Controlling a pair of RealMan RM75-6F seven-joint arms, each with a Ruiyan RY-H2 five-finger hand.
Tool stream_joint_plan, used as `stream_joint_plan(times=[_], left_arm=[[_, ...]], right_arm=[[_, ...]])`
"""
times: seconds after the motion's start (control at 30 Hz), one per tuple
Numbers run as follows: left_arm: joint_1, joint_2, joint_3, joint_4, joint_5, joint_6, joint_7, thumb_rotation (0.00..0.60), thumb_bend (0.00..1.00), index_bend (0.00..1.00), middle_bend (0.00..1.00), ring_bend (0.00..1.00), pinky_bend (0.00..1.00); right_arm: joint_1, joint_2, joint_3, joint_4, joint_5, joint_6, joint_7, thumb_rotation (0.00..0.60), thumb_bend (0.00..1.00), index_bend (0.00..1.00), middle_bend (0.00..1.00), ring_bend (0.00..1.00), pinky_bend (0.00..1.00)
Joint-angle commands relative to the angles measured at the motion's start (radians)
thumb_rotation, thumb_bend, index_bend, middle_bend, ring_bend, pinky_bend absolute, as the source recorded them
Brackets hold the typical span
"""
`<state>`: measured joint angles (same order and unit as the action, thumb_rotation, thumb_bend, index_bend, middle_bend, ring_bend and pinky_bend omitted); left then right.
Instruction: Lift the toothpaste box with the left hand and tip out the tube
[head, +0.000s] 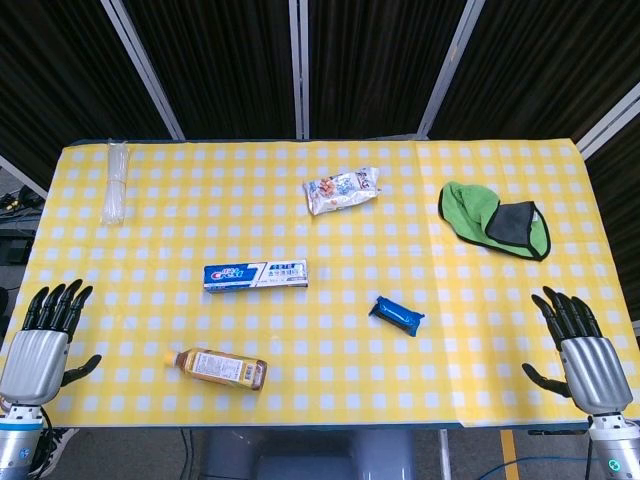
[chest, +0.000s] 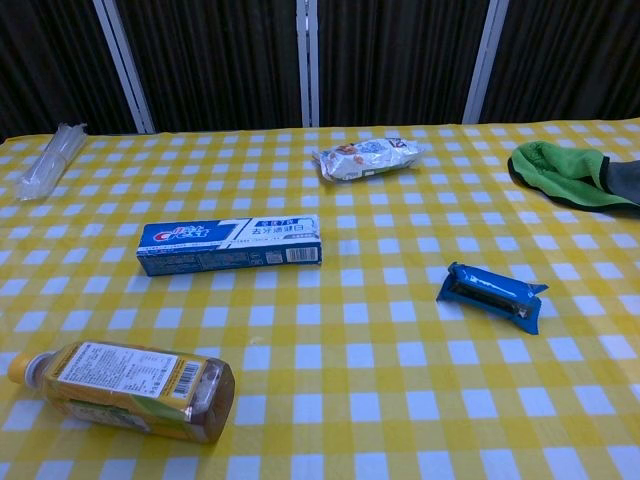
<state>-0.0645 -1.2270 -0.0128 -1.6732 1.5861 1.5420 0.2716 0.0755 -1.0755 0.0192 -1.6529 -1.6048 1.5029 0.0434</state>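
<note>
The toothpaste box (head: 255, 274), blue and white, lies flat near the middle of the yellow checked table (head: 330, 215); the chest view shows the toothpaste box (chest: 229, 245) lengthwise, closed. My left hand (head: 45, 339) hovers at the table's near left corner, fingers spread, holding nothing, well left of the box. My right hand (head: 580, 345) is at the near right corner, also spread and empty. Neither hand shows in the chest view. No tube is visible.
A bottle of amber drink (head: 217, 368) lies on its side in front of the box. A blue snack packet (head: 396, 315) lies to the right, a white snack bag (head: 341, 189) behind, a green and grey cloth (head: 495, 220) far right, a clear plastic bundle (head: 116, 180) far left.
</note>
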Motion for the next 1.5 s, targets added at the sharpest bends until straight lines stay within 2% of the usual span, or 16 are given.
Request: stream_joint_plan(times=[0.03, 0.83, 1.07, 1.2, 1.33, 1.5], left_arm=[[0.000, -0.001, 0.000, 0.002, 0.000, 0.000, -0.001, 0.600, 0.12, 0.00, 0.00, 0.00, 0.00], [-0.017, -0.008, -0.011, -0.002, -0.006, -0.019, -0.002, 0.600, 0.12, 0.00, 0.00, 0.00, 0.00], [-0.084, -0.005, -0.073, -0.023, -0.024, -0.069, 0.045, 0.600, 0.16, 0.00, 0.00, 0.00, 0.04], [-0.148, 0.018, -0.113, -0.069, -0.077, -0.165, 0.073, 0.600, 0.19, 0.04, 0.00, 0.01, 0.09], [-0.233, 0.031, -0.166, -0.092, -0.171, -0.291, 0.121, 0.600, 0.19, 0.08, 0.00, 0.04, 0.12], [-0.324, 0.016, -0.226, -0.105, -0.307, -0.402, 0.210, 0.600, 0.19, 0.10, 0.00, 0.06, 0.13]], right_arm=[[0.001, -0.001, 0.000, 0.001, -0.002, -0.001, -0.002, 0.600, 0.08, 0.00, 0.00, 0.00, 0.00], [-0.007, 0.010, -0.001, -0.008, -0.006, 0.015, 0.011, 0.600, 0.08, 0.00, 0.00, 0.00, 0.00], [-0.005, 0.016, -0.001, -0.009, -0.010, 0.014, 0.031, 0.600, 0.08, 0.00, 0.00, 0.00, 0.00], [-0.005, 0.018, -0.006, -0.011, -0.016, 0.012, 0.036, 0.600, 0.08, 0.00, 0.00, 0.00, 0.00], [-0.004, 0.021, -0.007, -0.011, -0.016, 0.010, 0.046, 0.600, 0.08, 0.00, 0.00, 0.00, 0.00], [-0.003, 0.027, -0.005, -0.011, -0.019, 0.013, 0.069, 0.600, 0.08, 0.00, 0.00, 0.00, 0.00]])
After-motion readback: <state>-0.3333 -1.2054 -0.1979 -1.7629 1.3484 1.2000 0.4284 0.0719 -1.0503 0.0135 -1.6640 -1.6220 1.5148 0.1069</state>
